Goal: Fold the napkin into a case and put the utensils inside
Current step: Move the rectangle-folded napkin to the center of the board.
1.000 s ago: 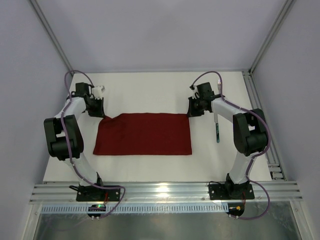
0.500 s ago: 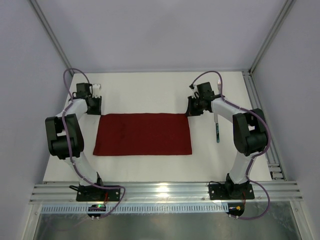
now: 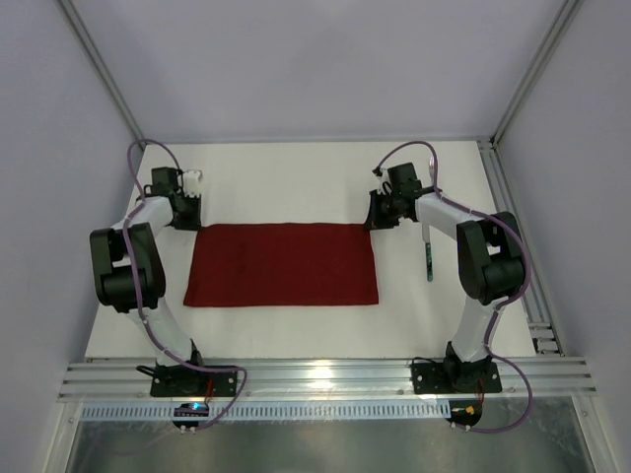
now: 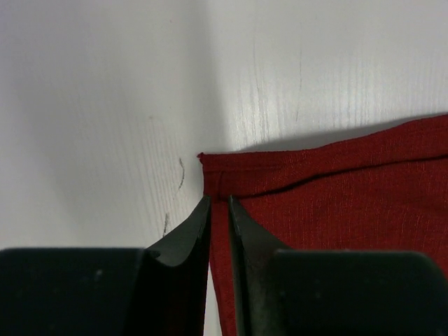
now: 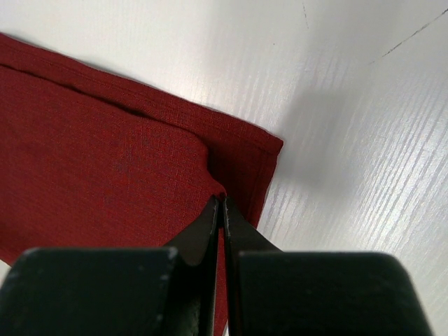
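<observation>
The dark red napkin (image 3: pixel 282 264) lies flat as a wide folded rectangle in the middle of the white table. My left gripper (image 3: pixel 189 217) is at its far left corner. In the left wrist view the jaws (image 4: pixel 218 203) stand a narrow gap apart over the napkin's edge (image 4: pixel 336 196), with table showing through the gap. My right gripper (image 3: pixel 376 219) is at the far right corner. In the right wrist view it (image 5: pixel 222 199) is shut on a small pucker of the napkin (image 5: pixel 105 154). One teal-handled utensil (image 3: pixel 430 262) lies right of the napkin, partly under the right arm. The other utensil's silver end shows beyond the right arm.
An aluminium rail (image 3: pixel 508 227) runs along the table's right edge and another (image 3: pixel 325 376) along the front by the arm bases. Grey enclosure walls stand on the left, right and back.
The napkin's far left corner, drawn up toward my left gripper a second ago, now lies flat. The left gripper has let it go and shifted slightly. The right arm has hardly moved.
</observation>
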You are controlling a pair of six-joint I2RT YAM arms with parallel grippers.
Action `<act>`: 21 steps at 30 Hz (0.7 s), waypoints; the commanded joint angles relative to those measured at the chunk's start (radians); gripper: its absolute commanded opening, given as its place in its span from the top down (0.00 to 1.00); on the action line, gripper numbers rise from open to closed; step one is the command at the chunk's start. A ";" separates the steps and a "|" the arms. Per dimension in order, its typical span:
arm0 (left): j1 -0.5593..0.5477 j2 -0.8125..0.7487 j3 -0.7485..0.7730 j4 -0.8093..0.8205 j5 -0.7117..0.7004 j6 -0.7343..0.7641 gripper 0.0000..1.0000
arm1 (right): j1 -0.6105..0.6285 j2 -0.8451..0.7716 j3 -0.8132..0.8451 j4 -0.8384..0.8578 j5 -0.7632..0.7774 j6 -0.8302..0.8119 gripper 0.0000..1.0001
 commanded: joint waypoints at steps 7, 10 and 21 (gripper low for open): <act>0.007 0.025 -0.003 -0.042 0.087 0.072 0.75 | -0.003 -0.004 0.017 0.020 -0.007 -0.001 0.96; 0.007 0.039 0.014 -0.068 0.122 0.072 0.76 | -0.003 -0.004 0.016 0.018 -0.007 -0.001 0.96; 0.008 0.051 0.025 -0.042 0.055 0.060 0.76 | -0.003 -0.003 0.019 0.015 -0.010 -0.003 0.96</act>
